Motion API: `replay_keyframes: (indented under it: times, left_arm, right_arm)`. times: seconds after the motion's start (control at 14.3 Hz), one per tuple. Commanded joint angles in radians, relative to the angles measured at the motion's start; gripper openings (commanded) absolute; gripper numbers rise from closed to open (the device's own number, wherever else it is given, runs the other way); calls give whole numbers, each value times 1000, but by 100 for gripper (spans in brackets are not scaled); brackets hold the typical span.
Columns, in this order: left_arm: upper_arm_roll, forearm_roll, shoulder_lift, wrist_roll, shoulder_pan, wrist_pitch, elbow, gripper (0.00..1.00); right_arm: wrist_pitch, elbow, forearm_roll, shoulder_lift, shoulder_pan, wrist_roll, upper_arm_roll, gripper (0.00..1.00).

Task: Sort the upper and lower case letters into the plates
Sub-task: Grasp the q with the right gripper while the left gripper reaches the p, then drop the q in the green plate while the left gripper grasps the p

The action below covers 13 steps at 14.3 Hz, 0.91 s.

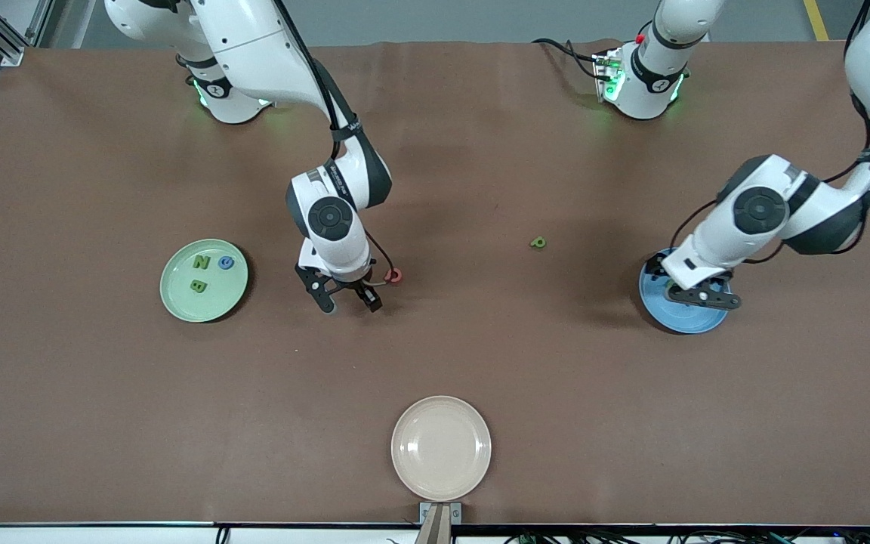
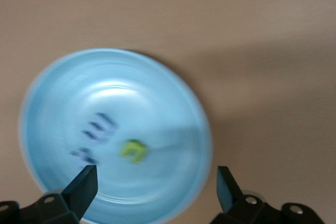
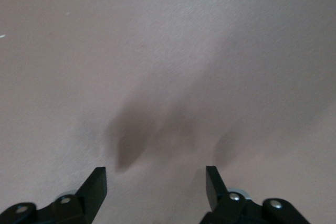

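Note:
The pale green plate (image 1: 178, 302) holds a green N (image 1: 201, 262), a green B (image 1: 198, 285) and a blue letter (image 1: 226, 262). My left gripper (image 1: 699, 298) (image 2: 157, 174) hangs open over the blue plate (image 1: 677, 325) (image 2: 173, 103). In that plate lie a yellow-green letter (image 2: 134, 150) and blurred dark blue letters (image 2: 97, 129). My right gripper (image 1: 350, 304) (image 3: 156, 174) stands open low over bare table, nothing between its fingers. A red letter (image 1: 395, 276) lies close beside it, toward the left arm's end. A green letter (image 1: 538, 242) lies alone mid-table.
A beige plate (image 1: 441, 447) sits near the table's front edge, nearer to the camera than everything else. The brown table cover (image 1: 103, 415) stretches bare around the plates.

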Motion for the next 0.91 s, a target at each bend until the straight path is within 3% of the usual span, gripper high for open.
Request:
replay_keyframes:
  times: [0.0, 0.28, 0.49, 0.84]
  left_arm:
    - [-4, -16, -16, -237, -129, -14, -20, 100]
    - [5, -45, -8, -448, -290, -3, -9, 100]
    - [71, -87, -8, -575, -413, 41, 9, 100]
    - [171, -88, -8, -973, -565, 161, 11, 100]
  right_arm:
    - [-5, 24, 19, 8, 18, 52, 9, 72]
    - [-16, 21, 21, 9, 62, 92, 9, 56]
    - [-14, 19, 28, 12, 78, 106, 12, 54]
    - [-6, 19, 33, 22, 79, 108, 23, 52]
